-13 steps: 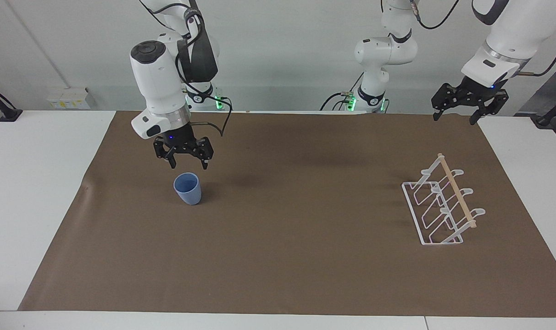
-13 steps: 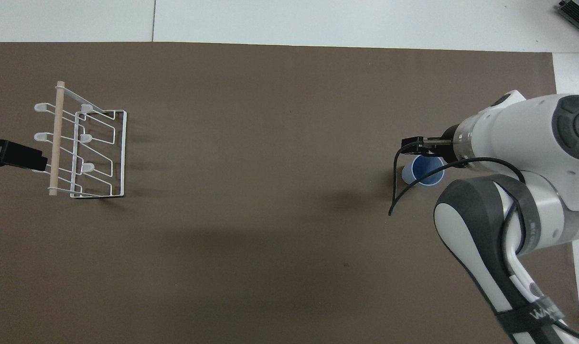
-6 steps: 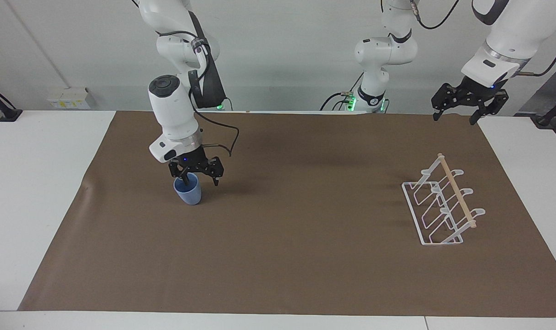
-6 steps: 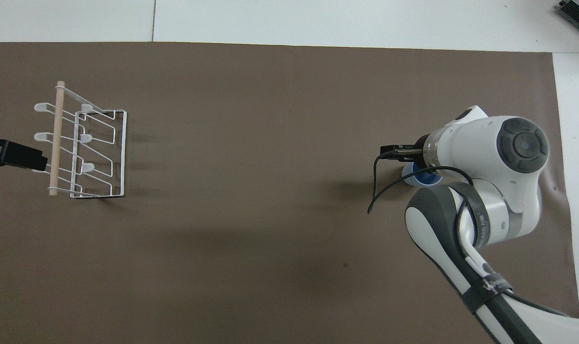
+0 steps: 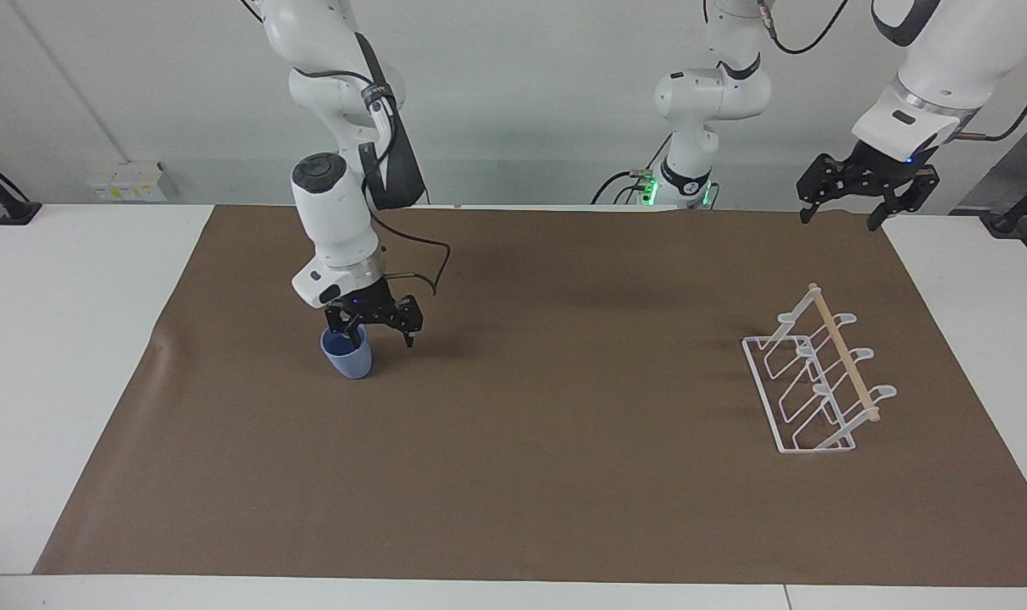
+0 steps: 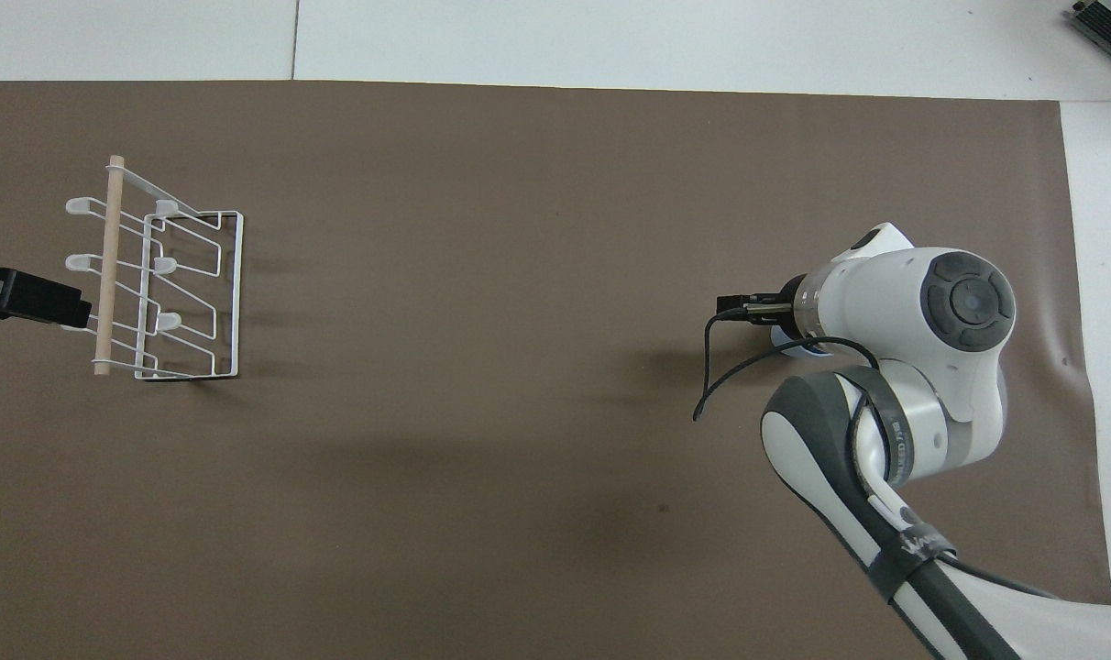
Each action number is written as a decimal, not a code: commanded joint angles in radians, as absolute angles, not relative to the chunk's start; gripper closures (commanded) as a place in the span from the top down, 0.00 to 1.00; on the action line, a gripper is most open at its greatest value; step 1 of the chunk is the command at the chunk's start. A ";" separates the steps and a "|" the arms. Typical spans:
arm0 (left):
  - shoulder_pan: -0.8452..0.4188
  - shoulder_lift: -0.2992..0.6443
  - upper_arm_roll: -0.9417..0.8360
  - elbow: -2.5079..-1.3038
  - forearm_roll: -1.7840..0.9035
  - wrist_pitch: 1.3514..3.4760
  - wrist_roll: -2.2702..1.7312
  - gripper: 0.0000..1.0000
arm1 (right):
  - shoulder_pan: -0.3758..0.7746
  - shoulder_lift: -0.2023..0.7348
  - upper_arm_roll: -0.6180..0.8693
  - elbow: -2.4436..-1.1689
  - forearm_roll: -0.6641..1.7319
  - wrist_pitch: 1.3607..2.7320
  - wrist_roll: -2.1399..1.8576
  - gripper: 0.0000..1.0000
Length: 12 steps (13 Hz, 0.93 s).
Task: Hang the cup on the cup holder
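Cup: you had the light-blue cup (image 5: 347, 357) standing upright, mouth up, on the brown mat (image 5: 530, 474), toward the right arm's end of the counter (image 5: 64, 339). In the overhead view the right arm's wrist covered nearly all of it.

Right tool: your right tool (image 5: 376, 332) was down at the cup's rim, jaws spread wide. One finger reached into the cup's mouth; the other hung outside the cup wall, on the side toward the cup holder. The fingers had not closed on the wall, and the cup sat on the mat, not lifted.

Cup holder: the white wire cup holder (image 5: 810, 381) stood on the mat toward the left arm's end of the counter, well apart from the cup. Its wooden rod (image 5: 842, 352) ran along the top, and no cup hung on its prongs.

Left tool: your left tool (image 5: 842, 213) waited up in the air over the cup holder, above the left arm's end of the counter. Its jaws stood open and held nothing.
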<state>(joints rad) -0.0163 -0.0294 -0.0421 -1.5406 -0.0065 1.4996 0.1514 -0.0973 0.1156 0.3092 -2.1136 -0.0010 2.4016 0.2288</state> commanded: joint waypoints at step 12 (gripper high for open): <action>-0.003 -0.057 -0.048 -1.568 -0.014 1.494 0.155 1.00 | -0.132 0.118 0.314 -2.221 0.009 2.542 0.147 0.67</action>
<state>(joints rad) -0.0163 -0.0294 -0.0421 -1.5406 -0.0065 1.4992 0.1514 -0.1136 0.1237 0.3050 -2.2105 -0.0010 2.5296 0.1831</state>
